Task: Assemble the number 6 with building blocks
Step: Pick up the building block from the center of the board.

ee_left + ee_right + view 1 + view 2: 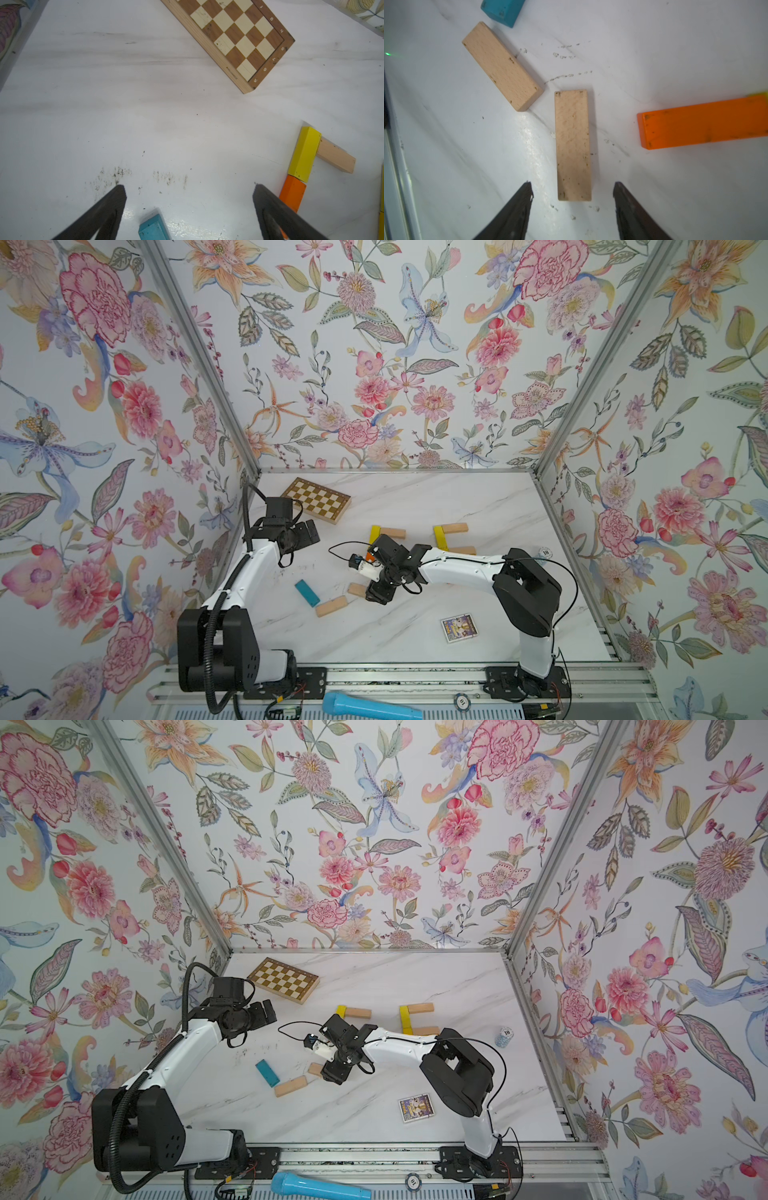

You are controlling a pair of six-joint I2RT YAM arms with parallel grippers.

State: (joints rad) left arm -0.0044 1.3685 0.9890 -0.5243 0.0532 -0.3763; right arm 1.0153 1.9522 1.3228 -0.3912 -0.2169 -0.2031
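Marble-patterned tabletop (415, 639) carries all planks, lying flat. Jaws of the right gripper (573, 187) are released and straddle one end of a beige plank (573, 145) without contact. A second beige plank (502, 66), teal plank (502, 10) and orange plank (704, 124) lie nearby. Jaws of the left gripper (189, 187) are spread wide, empty.

In both top views the right arm (457, 568) is covering all but a sliver of the orange plank (369, 557) and most of one beige plank (356, 589). In the right wrist view the teal plank (502, 9) and the orange plank are running off the edges. The picture card (457, 627) is showing print too small to read.
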